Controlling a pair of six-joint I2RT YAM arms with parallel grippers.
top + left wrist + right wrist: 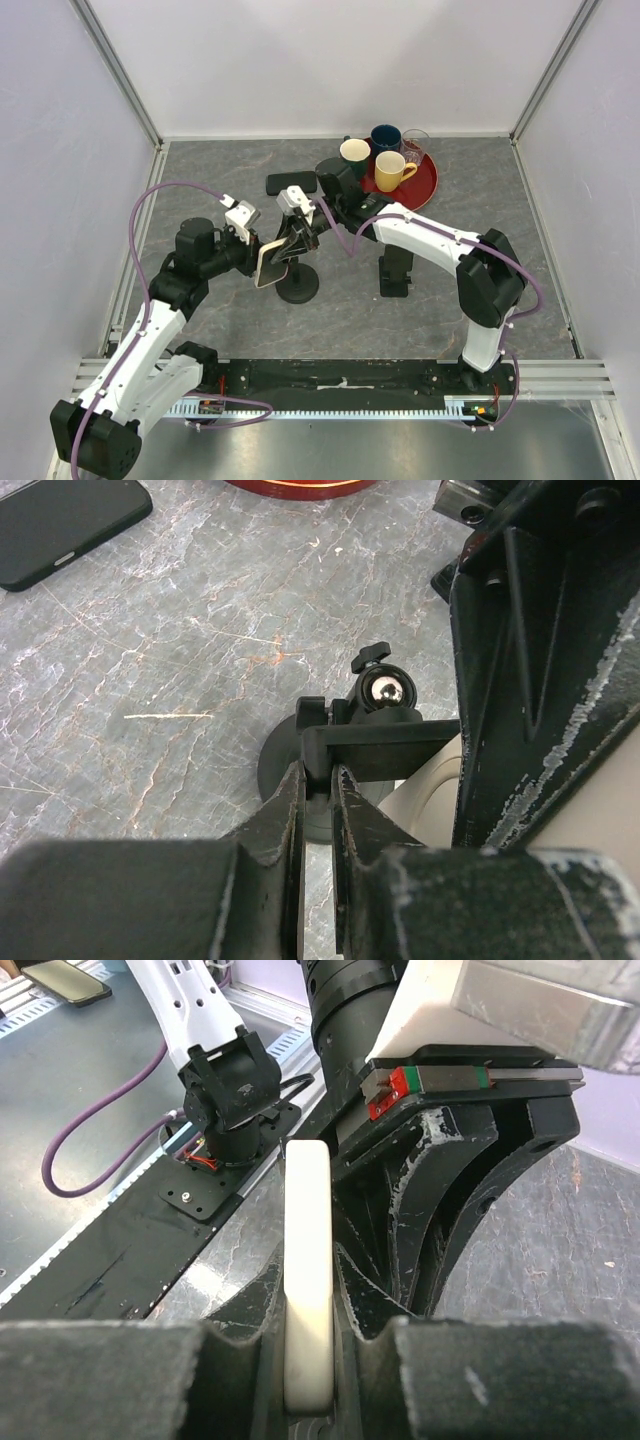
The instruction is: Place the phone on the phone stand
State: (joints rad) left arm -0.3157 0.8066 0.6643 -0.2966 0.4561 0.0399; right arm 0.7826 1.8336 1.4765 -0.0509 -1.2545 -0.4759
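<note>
**A:** Holding anything, that right gripper (308, 1345)?

**B:** Yes. Its fingers are clamped on the cream phone (307, 1230), which stands edge-on between them. From above, the phone hangs tilted, off the table (200, 180), right over the round base of the phone stand (298, 287).

**A:** Is it seated in the stand?

**B:** Can't tell. It sits just beside the stand's black plate, but contact is hidden.

**A:** And the left gripper (320, 780)?

**B:** Pinched shut on that flat black plate, at the top of the stand, next to the shiny ball joint.

**A:** What about the containers at the back?

**B:** A red tray (425, 190) carries four vessels packed close together: a dark mug (354, 152) with a cream inside, a navy mug (386, 135), a yellow mug (390, 170) and a clear glass (416, 143). What is inside them I can't make out.

**A:** Anything else?

**B:** A black phone (291, 183) lies flat on the table, just left of the tray.
</note>
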